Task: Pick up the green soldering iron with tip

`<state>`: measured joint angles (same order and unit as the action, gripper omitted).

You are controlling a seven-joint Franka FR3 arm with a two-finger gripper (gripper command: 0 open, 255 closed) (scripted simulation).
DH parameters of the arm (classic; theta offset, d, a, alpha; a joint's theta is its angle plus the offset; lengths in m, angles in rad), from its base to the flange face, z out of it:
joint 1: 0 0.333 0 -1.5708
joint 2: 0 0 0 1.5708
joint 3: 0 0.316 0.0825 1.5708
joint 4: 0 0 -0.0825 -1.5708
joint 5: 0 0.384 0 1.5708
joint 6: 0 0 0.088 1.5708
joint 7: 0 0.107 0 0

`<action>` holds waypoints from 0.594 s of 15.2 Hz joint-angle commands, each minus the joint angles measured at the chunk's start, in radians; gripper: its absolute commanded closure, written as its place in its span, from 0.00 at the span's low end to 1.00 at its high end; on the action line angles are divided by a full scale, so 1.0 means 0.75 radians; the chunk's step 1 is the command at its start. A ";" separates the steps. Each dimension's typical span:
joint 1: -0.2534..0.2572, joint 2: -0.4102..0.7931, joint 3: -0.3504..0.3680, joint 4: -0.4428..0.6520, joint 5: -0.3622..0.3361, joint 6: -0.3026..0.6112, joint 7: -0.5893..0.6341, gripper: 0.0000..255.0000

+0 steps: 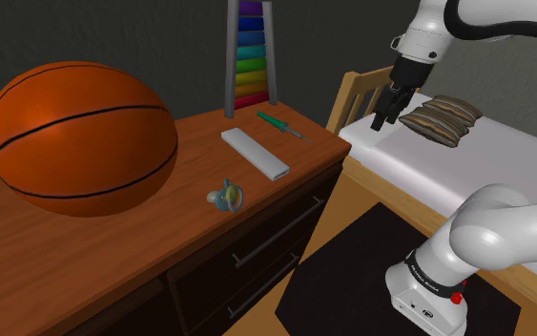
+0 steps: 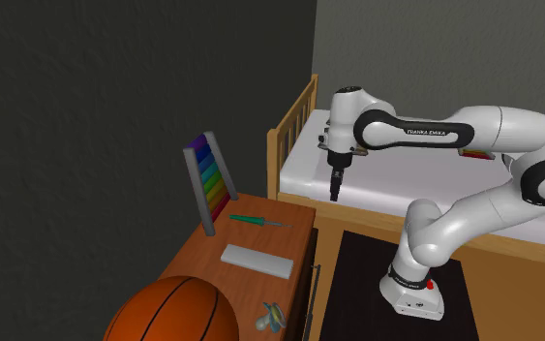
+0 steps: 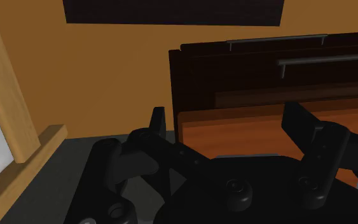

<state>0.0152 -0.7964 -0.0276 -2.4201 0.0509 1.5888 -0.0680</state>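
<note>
a wooden dresser (image 1: 85, 258) with dark drawer fronts stands beside a bed (image 1: 505, 157) with a white mattress. a white robot arm reaches across from its stand. its black gripper (image 1: 382, 119) points downward and hangs in the air off the dresser's drawer side, near the edge of the bed. in the wrist view the two fingers (image 3: 157, 122) stand wide apart with nothing between them, and the drawer fronts show beyond them.

the green soldering iron (image 1: 276, 121) lies flat on the dresser top at the corner nearest the gripper. it is just beside the foot of an upright rainbow-coloured bar toy (image 1: 250, 57), and its thin metal tip points toward the drawer-side edge. the iron and the gripper are well apart.

a pale grey flat bar (image 1: 254, 153) lies near the iron, further along the same edge. a small blue pacifier (image 1: 226, 197) lies beyond that. a large orange basketball (image 1: 80, 138) sits toward the other end of the top. a striped cushion (image 1: 440, 118) rests on the mattress.
</note>
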 commanded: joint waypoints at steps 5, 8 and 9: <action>0.025 0.205 0.057 0.104 0.037 0.091 0.058 0.00; 0.040 0.362 0.096 0.200 0.054 0.145 0.101 0.00; 0.045 0.414 0.108 0.235 0.058 0.160 0.115 0.00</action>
<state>0.0470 -0.5283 0.0477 -2.2743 0.0929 1.6992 0.0115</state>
